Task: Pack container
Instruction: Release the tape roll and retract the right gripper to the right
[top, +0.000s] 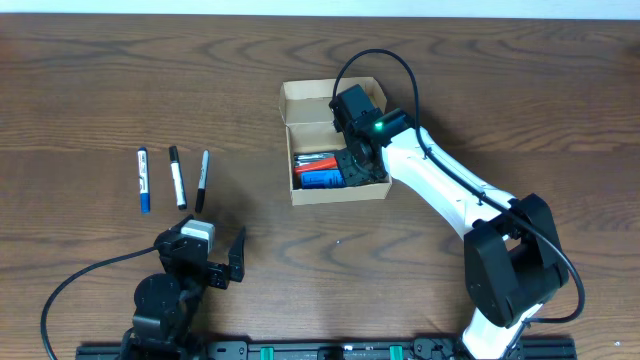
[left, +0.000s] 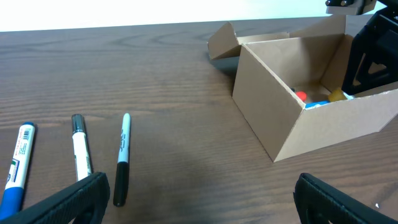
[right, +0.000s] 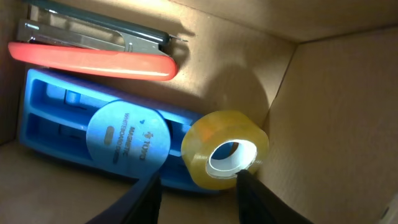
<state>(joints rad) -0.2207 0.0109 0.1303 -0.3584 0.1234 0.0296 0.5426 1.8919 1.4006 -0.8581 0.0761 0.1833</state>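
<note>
The container (top: 335, 193) is a small tan cardboard box with its flap lid open, right of the table's middle. It also shows in the left wrist view (left: 292, 118) and the right wrist view (right: 336, 112). Inside lie a red stapler (right: 93, 53), a blue whiteboard eraser (right: 118, 137) and a yellow tape roll (right: 217, 140). My right gripper (right: 196, 190) is inside the box, open. Its right finger touches the roll's lower edge and its left finger is clear of it. My left gripper (left: 199, 199) is open and empty, low over the table near the front edge.
Three markers lie side by side at the left: a blue one (top: 144, 180), a black-and-white one (top: 177, 177) and a black one (top: 202, 181). They lie just ahead of my left gripper, the black one (left: 122, 155) nearest its left finger.
</note>
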